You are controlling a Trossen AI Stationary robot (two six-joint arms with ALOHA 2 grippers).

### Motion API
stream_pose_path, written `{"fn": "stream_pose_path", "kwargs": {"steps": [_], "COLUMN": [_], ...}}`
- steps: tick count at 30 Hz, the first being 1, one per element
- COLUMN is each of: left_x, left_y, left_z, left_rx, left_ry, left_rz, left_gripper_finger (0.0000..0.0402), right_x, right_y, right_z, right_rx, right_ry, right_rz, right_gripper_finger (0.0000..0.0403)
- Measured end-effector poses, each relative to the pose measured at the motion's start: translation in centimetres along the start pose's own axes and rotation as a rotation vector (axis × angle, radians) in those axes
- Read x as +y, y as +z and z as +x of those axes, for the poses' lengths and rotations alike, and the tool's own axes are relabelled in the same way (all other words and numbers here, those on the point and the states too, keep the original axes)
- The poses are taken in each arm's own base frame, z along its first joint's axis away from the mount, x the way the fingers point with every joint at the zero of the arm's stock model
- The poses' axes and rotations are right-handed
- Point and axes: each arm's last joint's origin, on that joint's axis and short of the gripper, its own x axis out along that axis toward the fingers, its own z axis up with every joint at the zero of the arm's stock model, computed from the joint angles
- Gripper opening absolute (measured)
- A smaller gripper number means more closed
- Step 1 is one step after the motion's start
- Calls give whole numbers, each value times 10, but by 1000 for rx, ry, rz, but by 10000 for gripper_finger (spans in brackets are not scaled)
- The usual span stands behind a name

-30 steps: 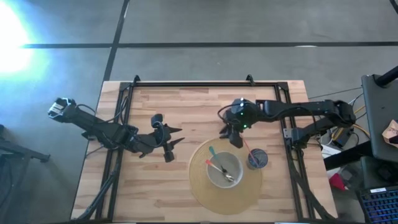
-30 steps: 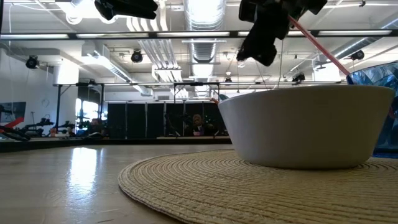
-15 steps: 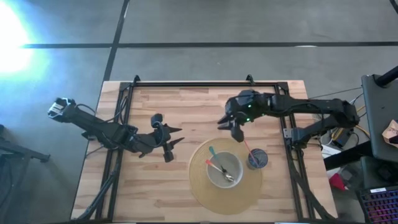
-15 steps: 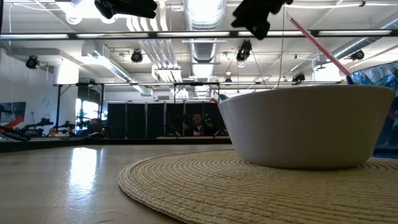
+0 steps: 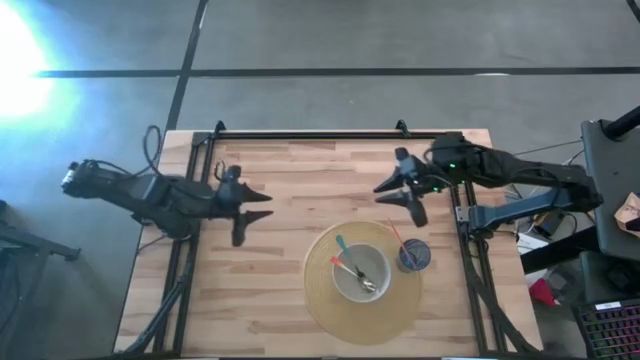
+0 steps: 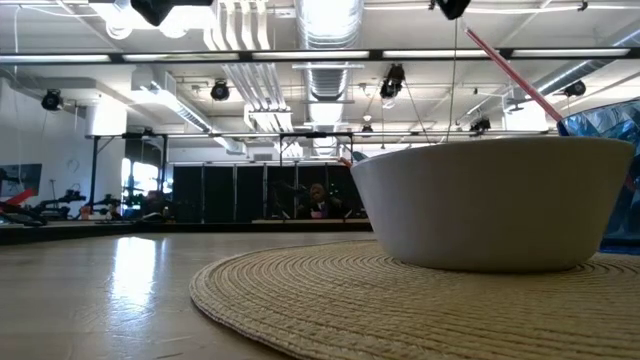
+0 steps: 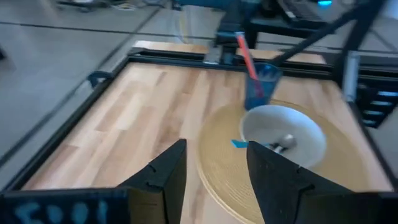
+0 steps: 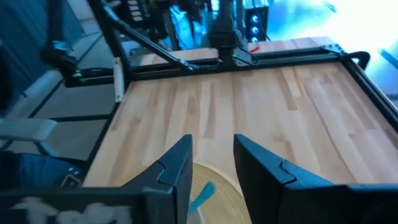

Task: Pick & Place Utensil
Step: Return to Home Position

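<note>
The right gripper (image 5: pixel 396 196) is held open and empty above the counter (image 5: pixel 300 170), near the cup (image 5: pixel 413 256) but apart from it. The left gripper (image 5: pixel 252 205) is likewise open and empty, over the left part of the counter and well apart from the mat (image 5: pixel 320 305).

On the mat the bowl (image 5: pixel 361 272) is set, with the fork (image 5: pixel 341 244) leaning inside it. The cup stands at the mat's right edge, just beside the bowl, and the straw (image 5: pixel 399 235) is tilted out of it toward the right gripper.

All placing appears done, so only the retreat is judged to remain. The right arm is best pulled back toward its base with its height kept, so that the straw is not clipped and the cup is not tipped. For the left arm a free path is offered. Nothing need be grasped.
</note>
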Motion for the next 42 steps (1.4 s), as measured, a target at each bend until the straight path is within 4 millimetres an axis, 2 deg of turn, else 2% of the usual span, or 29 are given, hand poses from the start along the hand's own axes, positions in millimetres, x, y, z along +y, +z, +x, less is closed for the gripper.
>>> {"fn": "stream_pose_path", "kwargs": {"steps": [6,15,25,30,36,42], "left_x": [13,27,33,35,32,33], "left_y": [-10,-42,-91,-112,-129,-145], "left_z": [-17,-32,-30,-26,-23,-17], "left_rx": [-19,-51,-147,-162,-181,-189], "left_ry": [-84,-75,-171,-191,-337,-339], "left_rz": [42,-5,-56,-56,-67,-71], "left_gripper_finger": [124,8,1,0,0,0], "right_x": [12,16,18,17,17,16], "right_y": [-20,-43,-44,-44,-44,-43], "right_z": [-21,-45,-64,-63,-62,-62], "right_rx": [-57,-134,-206,-204,-199,-204], "right_ry": [-15,-79,-92,-95,-106,-132], "right_rz": [-20,-37,-57,-89,-149,-151], "right_gripper_finger": [94,52,16,10,8,8]}}
